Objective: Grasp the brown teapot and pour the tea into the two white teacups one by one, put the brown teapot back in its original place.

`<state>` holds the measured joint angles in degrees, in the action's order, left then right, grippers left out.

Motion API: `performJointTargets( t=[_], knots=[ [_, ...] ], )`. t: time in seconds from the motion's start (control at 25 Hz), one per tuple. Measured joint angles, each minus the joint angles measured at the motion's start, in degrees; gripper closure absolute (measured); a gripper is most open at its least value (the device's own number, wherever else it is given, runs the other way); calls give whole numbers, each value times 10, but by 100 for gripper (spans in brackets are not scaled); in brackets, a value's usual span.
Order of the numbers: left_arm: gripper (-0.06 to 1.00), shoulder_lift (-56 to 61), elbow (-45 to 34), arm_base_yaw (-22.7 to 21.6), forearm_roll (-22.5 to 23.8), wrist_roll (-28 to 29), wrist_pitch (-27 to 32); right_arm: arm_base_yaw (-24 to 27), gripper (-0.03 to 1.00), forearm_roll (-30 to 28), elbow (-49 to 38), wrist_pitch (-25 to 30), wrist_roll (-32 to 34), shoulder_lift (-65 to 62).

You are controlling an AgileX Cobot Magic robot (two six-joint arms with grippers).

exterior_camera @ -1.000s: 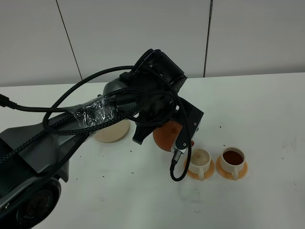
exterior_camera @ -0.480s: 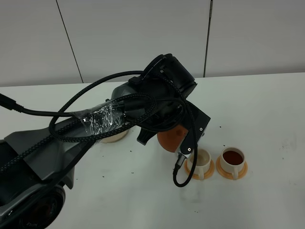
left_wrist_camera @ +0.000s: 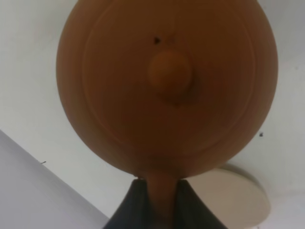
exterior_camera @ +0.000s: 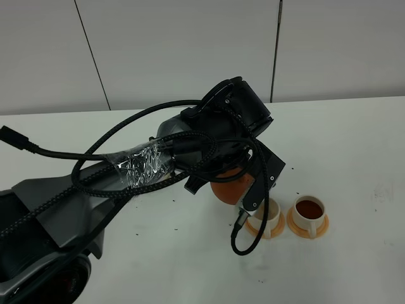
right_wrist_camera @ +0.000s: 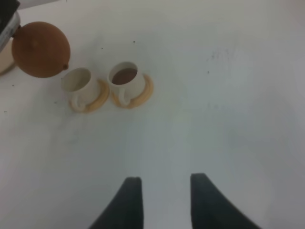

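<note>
Left fingers (left_wrist_camera: 127, 212) pinch the brown teapot (left_wrist_camera: 167, 86) by its handle, pot just past the tips. Its spout sits by the empty teacup (right_wrist_camera: 78, 82), I'd say set to pour. Filled teacup (right_wrist_camera: 126, 76) is done. Coaster (left_wrist_camera: 240, 198) is free for the return. Right fingers (right_wrist_camera: 131, 200) are spread and idle over the table (right_wrist_camera: 214, 119), cups well ahead.

On the white table (exterior_camera: 354, 145), two small cream-white handled teacups stand side by side. The left teacup (exterior_camera: 271, 215) stands on its small orange saucer (right_wrist_camera: 98, 99). The right teacup (exterior_camera: 309, 219) stands on its own orange saucer (right_wrist_camera: 146, 92), with tea (exterior_camera: 309, 208) in it. The squat round terracotta-brown clay teapot (exterior_camera: 228, 189) hangs just left of the left teacup, spout toward it. The flat round cream-beige coaster disc (left_wrist_camera: 240, 198) lies near the teapot, on the side away from the teacups.
</note>
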<state>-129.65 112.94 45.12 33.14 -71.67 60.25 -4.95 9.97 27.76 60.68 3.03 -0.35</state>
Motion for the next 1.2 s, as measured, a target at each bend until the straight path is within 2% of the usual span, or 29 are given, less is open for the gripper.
performJointTargets(
  t=[0.68, 1.2],
  knots=[
    [78, 0, 0, 20, 47, 0, 16, 0, 73, 0, 0, 0, 0, 0],
    [78, 0, 0, 20, 49, 0, 29, 0, 73, 0, 0, 0, 0, 0]
  ],
)
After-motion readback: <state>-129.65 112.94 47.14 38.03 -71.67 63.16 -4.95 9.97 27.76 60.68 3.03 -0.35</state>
